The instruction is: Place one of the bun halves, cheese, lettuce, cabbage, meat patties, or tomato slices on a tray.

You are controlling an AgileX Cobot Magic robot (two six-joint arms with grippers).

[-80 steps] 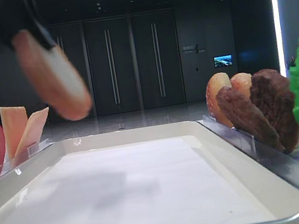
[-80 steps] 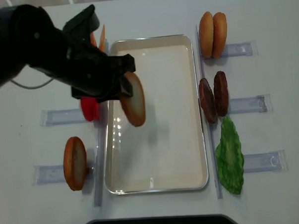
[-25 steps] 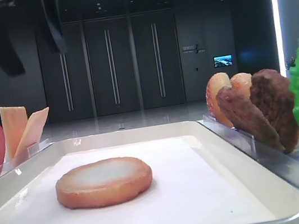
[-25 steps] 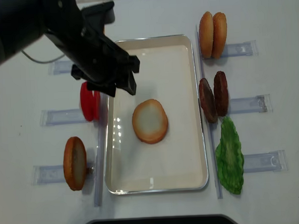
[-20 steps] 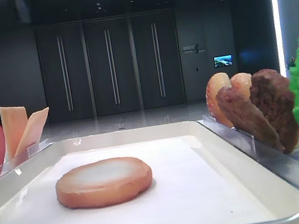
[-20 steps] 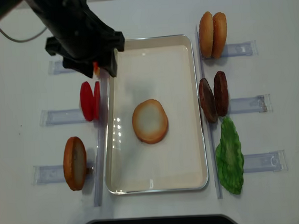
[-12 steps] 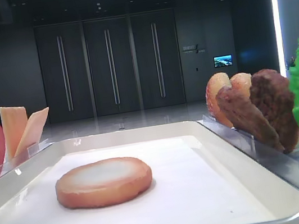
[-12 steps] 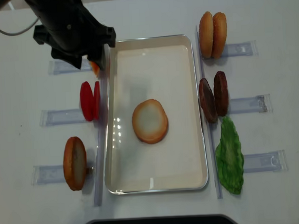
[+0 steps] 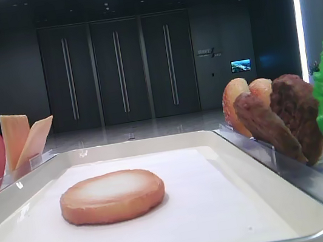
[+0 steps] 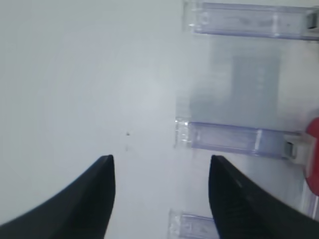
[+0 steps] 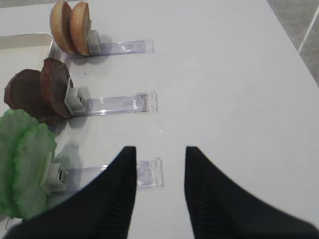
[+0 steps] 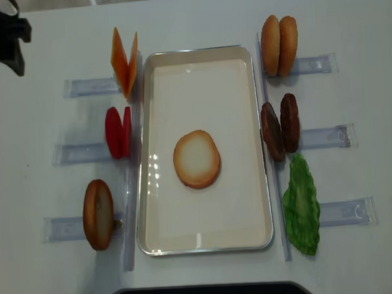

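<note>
Left pincer (image 12: pixel 2 35) has drawn back to far-left corner, jaws wide, empty | bun half (image 12: pixel 196 159) lies flat mid-tray (image 12: pixel 207 245), right of it | right pincer (image 11: pixel 159 184) open, nearer lettuce (image 11: pixel 25 164).

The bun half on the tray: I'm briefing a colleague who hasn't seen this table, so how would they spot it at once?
Find the cream-white tray in the middle of the table. The bun half lies flat near its centre, pale face up. The other buns stand on edge in racks outside the tray.
</note>
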